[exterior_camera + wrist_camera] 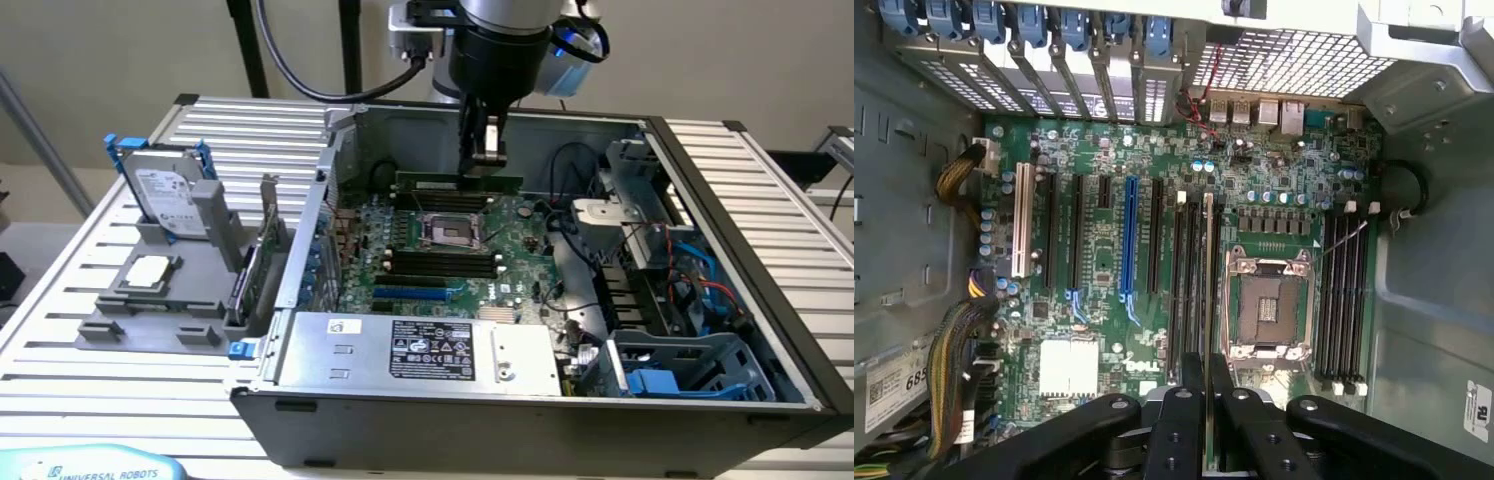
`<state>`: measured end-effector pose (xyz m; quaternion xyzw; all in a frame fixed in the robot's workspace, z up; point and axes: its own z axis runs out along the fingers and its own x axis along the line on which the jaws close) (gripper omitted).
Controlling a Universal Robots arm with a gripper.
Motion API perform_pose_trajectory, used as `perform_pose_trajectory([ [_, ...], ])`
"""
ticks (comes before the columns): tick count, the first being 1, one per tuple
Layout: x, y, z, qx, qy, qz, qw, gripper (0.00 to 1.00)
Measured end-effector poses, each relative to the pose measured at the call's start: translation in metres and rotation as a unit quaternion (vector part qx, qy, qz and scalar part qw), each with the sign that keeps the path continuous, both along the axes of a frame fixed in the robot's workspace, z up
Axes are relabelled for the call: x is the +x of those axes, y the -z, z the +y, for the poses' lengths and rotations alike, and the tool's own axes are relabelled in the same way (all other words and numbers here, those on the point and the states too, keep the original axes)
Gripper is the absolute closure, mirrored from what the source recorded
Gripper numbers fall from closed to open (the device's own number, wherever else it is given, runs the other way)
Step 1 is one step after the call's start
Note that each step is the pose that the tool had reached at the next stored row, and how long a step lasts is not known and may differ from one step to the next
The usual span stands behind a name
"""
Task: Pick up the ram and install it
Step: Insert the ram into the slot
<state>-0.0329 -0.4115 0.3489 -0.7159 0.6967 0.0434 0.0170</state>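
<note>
As the pincer (pixel 487 165) pinches it, the ram (pixel 434 182) shows long, thin, green; held level.

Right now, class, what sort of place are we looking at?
Likely a robot PC-assembly bench: an open case on a slatted table, a hard drive in a holder, and the end effector holding the ram over the motherboard.

The arm (pixel 501 40) stands upright, claw (pixel 486 160) pointing straight down.
Its fingers (pixel 1192 375) are pinched close on the ram (pixel 461 183), wrist directly above.
</note>
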Motion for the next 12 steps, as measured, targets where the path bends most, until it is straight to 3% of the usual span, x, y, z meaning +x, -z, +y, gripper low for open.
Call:
perform_pose_trajectory([
  [12, -0.002, 0.0218, 0.0052, -0.0001, -0.006, 0.0000, 1.0000, 0.87],
])
